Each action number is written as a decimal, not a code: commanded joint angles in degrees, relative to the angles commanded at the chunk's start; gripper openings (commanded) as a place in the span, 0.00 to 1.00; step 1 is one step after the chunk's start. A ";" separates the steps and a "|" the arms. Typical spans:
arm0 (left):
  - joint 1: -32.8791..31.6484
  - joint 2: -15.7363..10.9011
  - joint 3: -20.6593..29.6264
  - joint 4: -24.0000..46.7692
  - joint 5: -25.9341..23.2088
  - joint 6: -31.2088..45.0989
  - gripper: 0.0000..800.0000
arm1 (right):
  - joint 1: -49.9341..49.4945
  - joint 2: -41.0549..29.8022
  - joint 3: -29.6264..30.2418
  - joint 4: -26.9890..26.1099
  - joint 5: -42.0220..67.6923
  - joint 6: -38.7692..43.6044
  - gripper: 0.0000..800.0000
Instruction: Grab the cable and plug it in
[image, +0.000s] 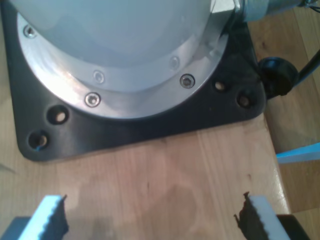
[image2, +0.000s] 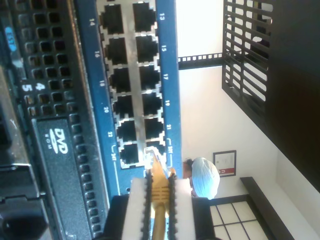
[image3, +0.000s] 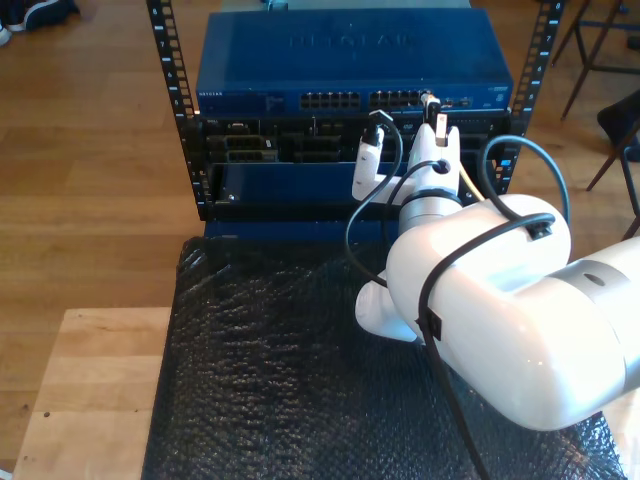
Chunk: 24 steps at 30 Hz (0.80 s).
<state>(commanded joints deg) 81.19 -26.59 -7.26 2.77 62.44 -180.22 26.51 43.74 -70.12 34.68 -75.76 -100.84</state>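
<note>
Closest in, my second gripper (image2: 159, 200) has its ridged white pads (image2: 136, 205) squeezed together on the long thin pale yellow network cable (image2: 159, 192), pinching it right behind the small clear plastic plug (image2: 154, 156) so the tip stays stiff and pointed instead of flopping. The plug sits at the mouth of one of the last ports, near the 23 label, in the blue metal network switch with two rows of numbered sockets (image2: 100, 95); I can't tell if it's seated or just touching the opening. I'd guess the grip is that short so I can push straight in without the cable buckling. In the exterior view the white arm reaches over the black bubble-wrap sheet (image3: 260, 350) to the switch's front face (image3: 350, 75) at the top of the dark rack (image3: 170, 90), toward that view's right. My first gripper (image: 150, 212) is parked out of the way, jaws apart and holding nothing, over a pale wooden tabletop (image: 165, 170) facing the black square base plate of an arm (image: 150, 127).
</note>
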 joint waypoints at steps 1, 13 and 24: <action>0.00 0.00 0.00 0.00 0.00 0.00 1.00 | -0.09 0.26 -0.26 0.00 0.00 0.00 0.00; 0.00 0.00 0.00 0.00 0.00 0.00 1.00 | -0.18 0.53 -0.62 0.00 0.00 0.00 0.00; 0.00 0.00 0.00 0.00 0.00 0.00 1.00 | -0.09 0.44 -0.26 0.00 -0.09 0.09 0.00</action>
<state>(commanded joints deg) 81.19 -26.59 -7.26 2.77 62.44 -180.22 26.42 44.18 -70.38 34.68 -75.85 -100.75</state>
